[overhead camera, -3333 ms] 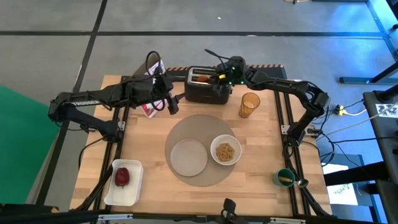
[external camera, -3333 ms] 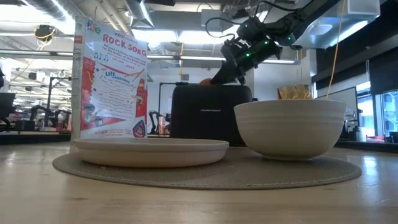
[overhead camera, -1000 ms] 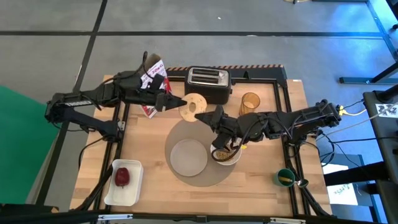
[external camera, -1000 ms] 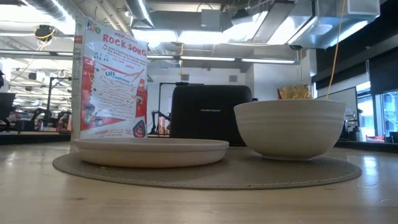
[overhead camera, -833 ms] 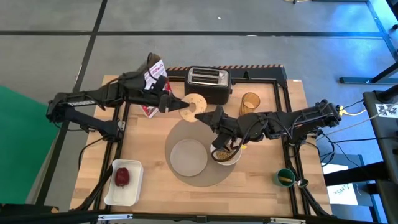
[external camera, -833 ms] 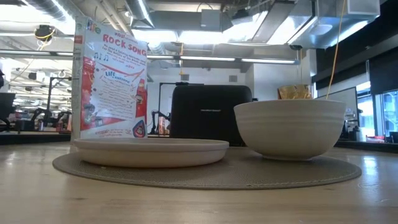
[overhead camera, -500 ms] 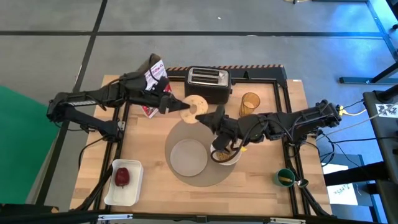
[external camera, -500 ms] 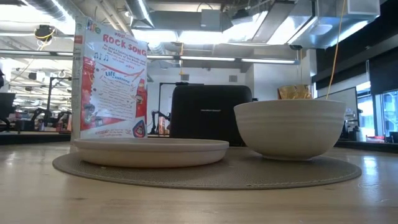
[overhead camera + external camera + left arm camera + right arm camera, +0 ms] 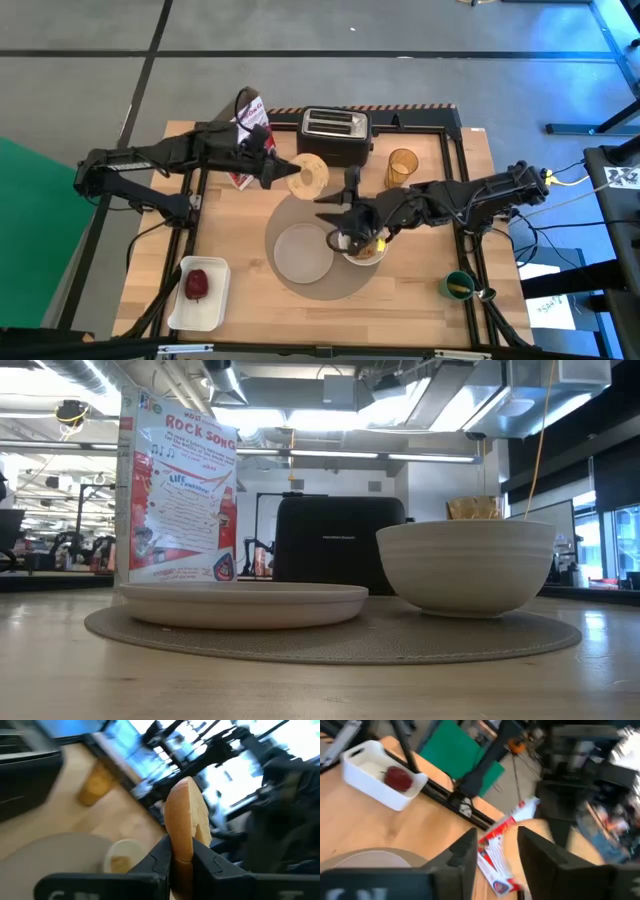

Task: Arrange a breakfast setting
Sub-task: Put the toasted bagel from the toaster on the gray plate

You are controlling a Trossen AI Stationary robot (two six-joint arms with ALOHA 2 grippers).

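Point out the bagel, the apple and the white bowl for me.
bagel (image 9: 309, 173), high view: on its tan top face, held in the left hand.
apple (image 9: 196, 285), high view: middle of the red fruit, inside the white tray.
white bowl (image 9: 466, 568), low view: on its outer wall.

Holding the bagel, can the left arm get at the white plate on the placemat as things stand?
Probably yes. The left gripper, shut on the bagel, hangs just behind the placemat; the plate lies bare, and the right gripper beside the bowl only crowds its edge.
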